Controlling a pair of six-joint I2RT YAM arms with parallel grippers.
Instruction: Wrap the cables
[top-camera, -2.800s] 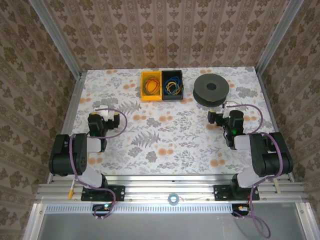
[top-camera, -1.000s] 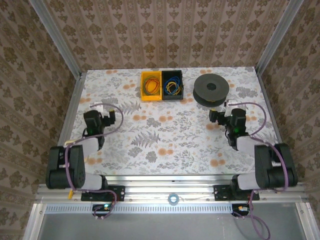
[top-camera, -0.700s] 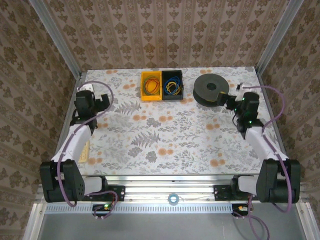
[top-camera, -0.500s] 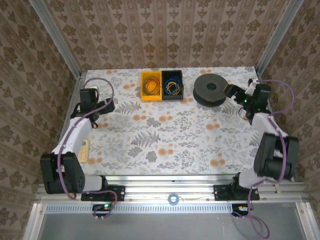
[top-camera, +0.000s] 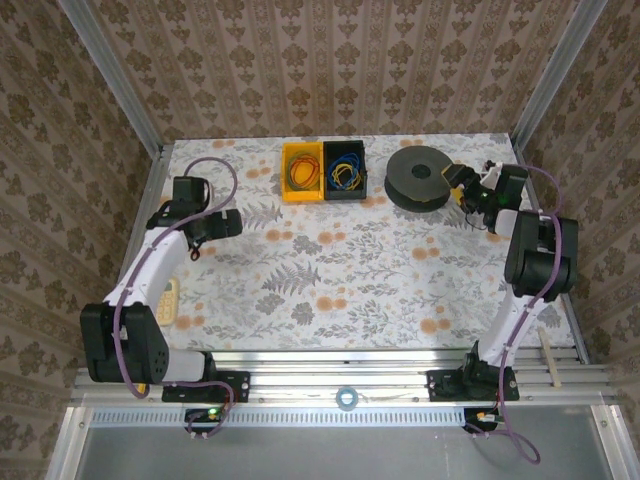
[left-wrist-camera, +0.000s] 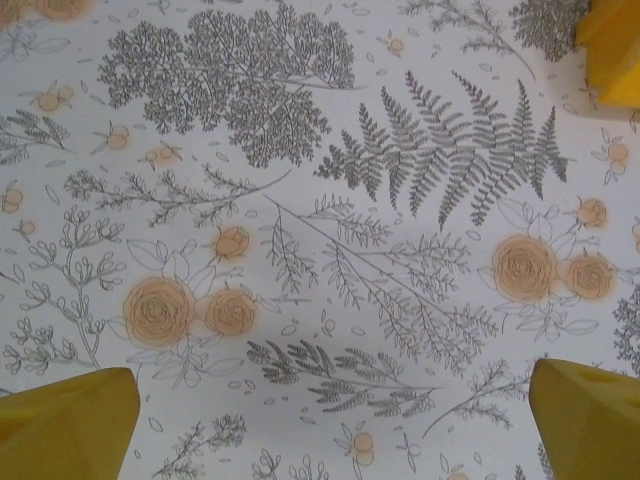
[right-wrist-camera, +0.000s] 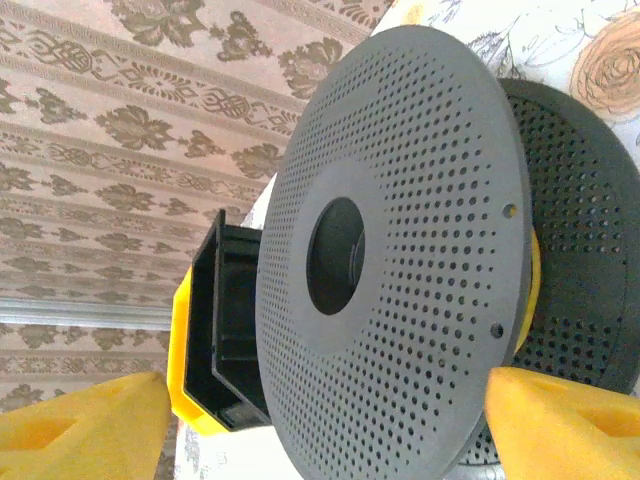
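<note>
The cables lie coiled in two bins at the back of the table: a blue cable (top-camera: 347, 166) with a yellow one in the black bin (top-camera: 358, 190), and an orange-yellow coil (top-camera: 301, 173) in the yellow bin (top-camera: 287, 192). A black perforated spool (top-camera: 422, 178) stands to their right. My right gripper (top-camera: 458, 183) sits at the spool's right edge, open, its yellow fingertips (right-wrist-camera: 565, 425) flanking the spool's upper disc (right-wrist-camera: 400, 250). My left gripper (top-camera: 236, 222) hovers open over bare floral table at the left, yellow fingertips (left-wrist-camera: 70, 425) wide apart.
The wallpapered walls and metal posts close in the table on three sides. A tan object (top-camera: 168, 300) lies by the left edge and a wooden stick (top-camera: 548, 350) by the front right. The yellow bin's corner (left-wrist-camera: 612, 45) shows in the left wrist view.
Both arms have stretched out from near their bases. The right gripper swung to the back right and came up against the spool. The left gripper went left, then turned toward the middle.
</note>
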